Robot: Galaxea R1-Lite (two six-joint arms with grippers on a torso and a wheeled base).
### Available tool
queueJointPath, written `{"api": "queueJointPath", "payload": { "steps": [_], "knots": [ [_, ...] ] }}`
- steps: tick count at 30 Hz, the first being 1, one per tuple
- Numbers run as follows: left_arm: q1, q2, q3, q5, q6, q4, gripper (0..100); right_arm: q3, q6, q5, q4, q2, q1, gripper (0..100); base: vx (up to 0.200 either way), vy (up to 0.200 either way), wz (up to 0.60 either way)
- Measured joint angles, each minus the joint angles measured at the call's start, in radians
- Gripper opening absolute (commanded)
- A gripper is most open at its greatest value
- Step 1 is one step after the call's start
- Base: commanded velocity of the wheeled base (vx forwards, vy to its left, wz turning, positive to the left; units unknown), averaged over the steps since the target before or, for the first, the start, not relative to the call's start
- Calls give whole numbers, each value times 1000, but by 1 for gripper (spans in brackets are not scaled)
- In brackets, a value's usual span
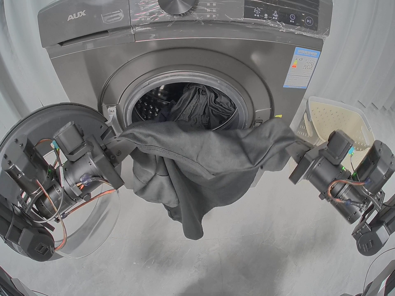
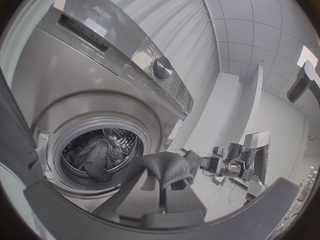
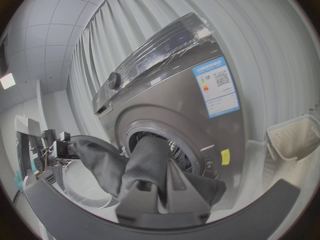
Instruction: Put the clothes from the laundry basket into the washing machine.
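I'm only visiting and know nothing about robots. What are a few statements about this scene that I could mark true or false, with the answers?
1. The left end effector and right end effector both grip one dark garment. True.
2. The machine's door is shut. False: the door of the washing machine stands swung open at the robot's left.
3. The drum is empty. False: dark clothes already lie in the drum.
4. The laundry basket stands at the machine's right. True.

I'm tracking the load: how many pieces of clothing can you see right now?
2. One dark garment hangs stretched between the left gripper and right gripper before the washing machine; a second garment lies in the drum. More may be hidden behind it.
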Motion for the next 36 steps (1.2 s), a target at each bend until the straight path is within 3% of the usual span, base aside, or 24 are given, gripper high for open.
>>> {"api": "queueJointPath", "payload": {
  "steps": [6, 11, 16, 26, 36],
  "knots": [
    [-46, 30, -96, 1, 1, 68, 0, 116, -9, 6, 6, 46, 71, 100, 0, 0, 0],
    [-79, 49, -137, 5, 4, 97, 0, 243, -23, 44, 5, 129, 109, 100, 0, 0, 0],
    [-98, 69, -150, 11, 5, 100, 0, 269, -25, 55, 2, 197, 140, 100, 0, 0, 0],
    [-129, 71, -157, 13, 6, 99, 0, 16, -21, 47, -3, 347, 164, 100, 0, 0, 0],
    [-141, 46, -157, 13, 5, 99, 0, -249, -28, 35, 5, 505, 125, 100, 0, 0, 0]
  ]
}}
